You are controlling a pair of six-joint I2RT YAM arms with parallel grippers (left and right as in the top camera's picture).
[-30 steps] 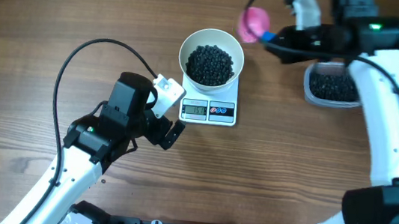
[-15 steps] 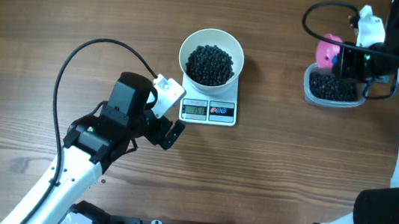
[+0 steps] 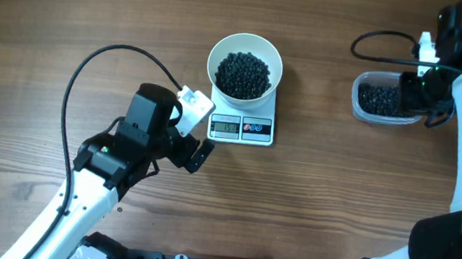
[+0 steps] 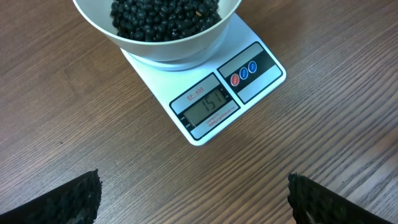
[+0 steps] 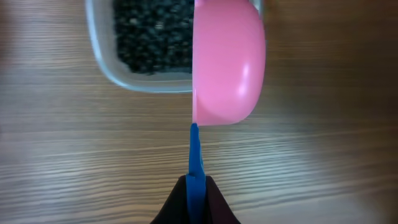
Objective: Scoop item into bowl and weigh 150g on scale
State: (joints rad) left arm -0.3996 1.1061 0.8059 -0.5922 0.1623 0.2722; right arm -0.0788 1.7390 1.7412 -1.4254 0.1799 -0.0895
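Left gripper [image 4: 196,208] – jaws spread wide, nothing in them, parked over bare table [image 3: 51,22] just short of the scale's display edge. Scale [image 3: 252,132] sits mid-table; display [image 4: 208,104] reads what looks like 151, with red and blue buttons [image 4: 244,71] beside it. White bowl [image 3: 213,58] sits on the scale platform, with a heap of black beans [image 3: 244,74] inside, well below the rim. Well apart to the right is a clear tub [image 3: 358,100] with more beans in it. Right gripper [image 5: 196,186] is over the tub's right end – jaws pinched tight on the blue handle of a pink scoop [image 5: 227,62]. The scoop is turned on its side, open face toward the tub, cup overlapping the tub's edge. Can't tell if there are beans in the scoop.
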